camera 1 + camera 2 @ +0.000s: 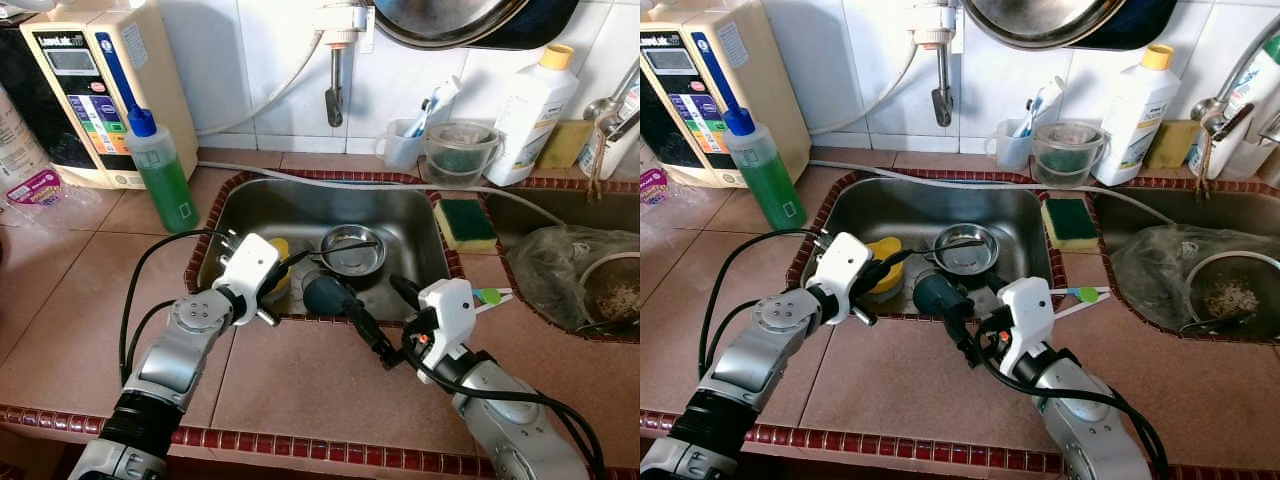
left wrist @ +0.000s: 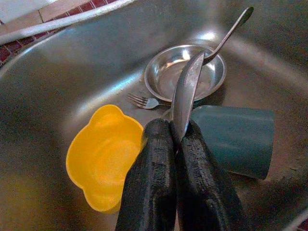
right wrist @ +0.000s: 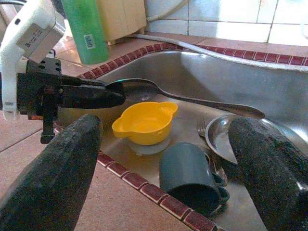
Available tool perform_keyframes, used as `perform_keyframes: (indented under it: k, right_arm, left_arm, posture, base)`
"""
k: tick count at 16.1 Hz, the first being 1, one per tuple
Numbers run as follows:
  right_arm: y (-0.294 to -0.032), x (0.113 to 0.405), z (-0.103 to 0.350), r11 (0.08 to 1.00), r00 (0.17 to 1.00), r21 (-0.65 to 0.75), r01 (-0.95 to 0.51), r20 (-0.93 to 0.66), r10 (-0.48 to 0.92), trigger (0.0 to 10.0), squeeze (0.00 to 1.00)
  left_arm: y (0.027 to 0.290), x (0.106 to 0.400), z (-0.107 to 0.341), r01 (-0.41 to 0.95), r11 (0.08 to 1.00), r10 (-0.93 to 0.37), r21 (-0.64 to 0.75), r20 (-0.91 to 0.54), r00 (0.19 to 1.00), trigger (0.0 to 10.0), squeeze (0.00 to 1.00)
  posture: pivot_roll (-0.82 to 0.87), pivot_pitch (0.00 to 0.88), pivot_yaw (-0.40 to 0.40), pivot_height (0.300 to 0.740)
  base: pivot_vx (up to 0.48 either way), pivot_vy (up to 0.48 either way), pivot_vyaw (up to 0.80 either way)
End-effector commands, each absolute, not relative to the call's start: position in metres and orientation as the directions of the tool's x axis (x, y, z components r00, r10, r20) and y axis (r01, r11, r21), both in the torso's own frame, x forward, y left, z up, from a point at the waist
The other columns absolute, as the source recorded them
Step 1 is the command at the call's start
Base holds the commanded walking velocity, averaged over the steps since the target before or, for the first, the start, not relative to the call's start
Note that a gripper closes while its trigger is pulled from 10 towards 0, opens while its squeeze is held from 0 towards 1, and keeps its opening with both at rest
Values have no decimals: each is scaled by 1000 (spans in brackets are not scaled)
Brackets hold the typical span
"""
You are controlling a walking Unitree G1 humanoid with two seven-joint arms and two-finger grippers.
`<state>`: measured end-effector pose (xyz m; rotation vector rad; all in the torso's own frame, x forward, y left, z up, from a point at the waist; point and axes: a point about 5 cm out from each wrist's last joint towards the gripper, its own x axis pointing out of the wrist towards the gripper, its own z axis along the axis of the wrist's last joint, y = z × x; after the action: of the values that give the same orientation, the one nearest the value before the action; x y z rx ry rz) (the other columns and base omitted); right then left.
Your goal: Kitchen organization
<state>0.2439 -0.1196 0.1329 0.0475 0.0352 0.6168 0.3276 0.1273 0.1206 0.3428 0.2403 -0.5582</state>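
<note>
Barely begun: the left gripper (image 2: pixel 174 139) is clenched on a large spoon (image 2: pixel 185 94) over the sink (image 1: pixel 400 215), the right gripper (image 3: pixel 163 159) spread wide; yellow bowl (image 2: pixel 103 154), teal cup (image 2: pixel 236 139), steel dish (image 2: pixel 185 72) and seemingly a fork (image 2: pixel 142 101) remain inside.

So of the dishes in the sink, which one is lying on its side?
The dark teal cup, tipped over with its mouth sideways. The yellow bowl and the steel dish both sit upright.

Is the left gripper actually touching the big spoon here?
Touching. In the left wrist view the left gripper has its black fingers pinched shut on the bowl end of the spoon.
</note>
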Motion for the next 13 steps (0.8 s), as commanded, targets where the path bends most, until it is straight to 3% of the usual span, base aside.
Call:
perform_keyframes:
  k: [1,3,4,5,6,12,13]
  right_arm:
    - [-118,242,139,807,808,52,-588,-2,589,10000,0]
    - [-117,242,139,804,805,56,-593,-2,594,10000,39]
    - [-117,242,139,803,804,58,-594,-3,595,10000,435]
    - [-117,242,139,802,803,58,-595,-4,596,10000,643]
    - [-116,242,138,800,801,56,-597,-5,598,10000,1000]
    - [-115,242,138,801,802,51,-597,-1,598,10000,1000]
    - [-115,242,138,801,802,42,-597,-7,598,10000,0]
  left_arm:
    - [127,328,125,560,783,-480,272,-310,821,10000,0]
    - [127,327,125,562,781,-481,271,-313,819,10000,0]
    - [127,327,125,563,782,-481,270,-313,819,10000,0]
    - [127,327,125,563,782,-482,267,-314,818,10000,0]
    - [126,326,125,565,781,-483,267,-315,817,10000,0]
    - [125,326,126,569,778,-489,267,-311,815,10000,0]
    - [125,326,127,570,769,-491,290,-303,817,10000,0]
  posture:
    - [-161,81,61,740]
    - [-162,80,61,740]
    - [-163,77,61,740]
    - [-163,77,61,740]
    - [-163,76,61,740]
    - [-164,65,66,740]
    - [-166,64,68,740]
  base:
    - [0,0,0]
    - [0,0,0]
    - [0,0,0]
    - [0,0,0]
    - [0,0,0]
    - [0,0,0]
    - [0,0,0]
